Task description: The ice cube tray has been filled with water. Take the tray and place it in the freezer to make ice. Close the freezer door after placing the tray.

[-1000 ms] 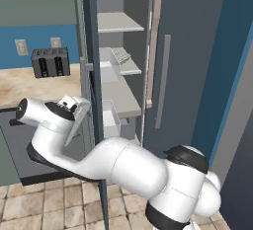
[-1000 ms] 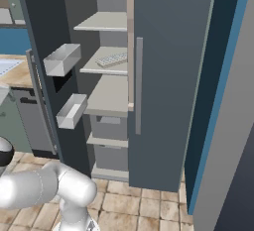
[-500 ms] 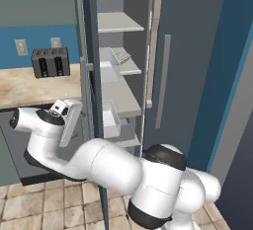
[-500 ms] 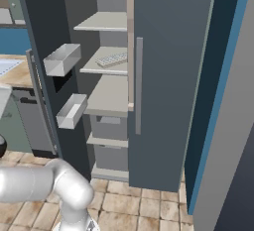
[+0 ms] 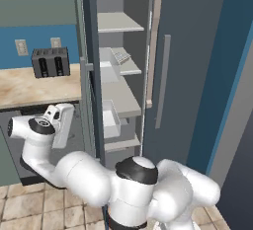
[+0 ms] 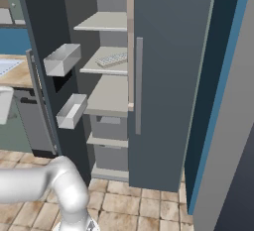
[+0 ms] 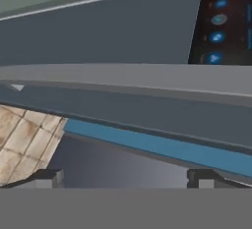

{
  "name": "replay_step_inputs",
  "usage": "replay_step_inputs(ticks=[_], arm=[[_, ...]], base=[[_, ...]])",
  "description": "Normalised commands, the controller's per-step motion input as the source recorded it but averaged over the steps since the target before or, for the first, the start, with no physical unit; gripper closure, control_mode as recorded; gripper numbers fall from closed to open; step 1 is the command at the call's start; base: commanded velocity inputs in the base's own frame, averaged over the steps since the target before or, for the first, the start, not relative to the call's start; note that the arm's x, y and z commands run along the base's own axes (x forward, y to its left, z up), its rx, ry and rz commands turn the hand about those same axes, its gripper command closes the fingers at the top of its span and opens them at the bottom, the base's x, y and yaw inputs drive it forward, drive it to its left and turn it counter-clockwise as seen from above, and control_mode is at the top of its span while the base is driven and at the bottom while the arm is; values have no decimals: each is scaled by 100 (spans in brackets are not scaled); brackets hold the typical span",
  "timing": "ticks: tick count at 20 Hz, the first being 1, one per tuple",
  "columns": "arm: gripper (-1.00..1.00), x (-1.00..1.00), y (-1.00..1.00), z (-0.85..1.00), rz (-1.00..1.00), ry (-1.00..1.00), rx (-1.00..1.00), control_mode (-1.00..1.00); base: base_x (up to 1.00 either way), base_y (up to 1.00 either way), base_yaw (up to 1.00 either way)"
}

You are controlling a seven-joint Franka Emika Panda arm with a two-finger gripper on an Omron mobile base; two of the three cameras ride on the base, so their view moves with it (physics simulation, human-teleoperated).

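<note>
While the flat, pale grey-white ice cube tray point(image 6: 112, 58) with its grid of small square cells is already lying on the second white shelf inside the tall narrow freezer point(image 6: 106, 96), I am working on what I judge to be the last step: shutting the door. I cannot make out any sheen of water in the cells at this size. I am seeing the tall slate-grey freezer door point(image 5: 89, 76) standing wide open, edge-on to the left base camera, with two clear bins point(image 6: 63, 59) hanging on its inner face in the right base view. I am holding the white arm low and out to the left, with the two-finger gripper point(image 7: 125, 178) beyond the outer face of that door, in front of the dark dishwasher point(image 5: 20, 125) below the pale counter point(image 5: 34, 86) where the black slotted toaster point(image 5: 50, 61) is sitting. Through the hand camera I am looking along the door's outer face, with its long grey bar handle point(image 7: 123, 78) and black dispenser panel point(image 7: 221, 31) close ahead. Both dark fingertips point(image 7: 49, 178) are standing wide apart, holding nothing. Next, I think, I am needing to press against that outer face or handle and sweep the door round until it is closed.
</note>
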Motion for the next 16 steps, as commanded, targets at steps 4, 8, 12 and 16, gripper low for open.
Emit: replay_step_inputs(ticks=[4, 8, 12, 16], arm=[[-100, 31, 25, -31, 0, 0, -8, -100], [-100, 37, 24, -21, 0, 8, -3, -100], [-100, 45, 24, -23, 2, 15, -1, -100], [-100, 46, 25, -25, 4, 18, -4, -100]], base=[[0, 0, 0], [0, 0, 0], [0, 0, 0], [0, 0, 0]])
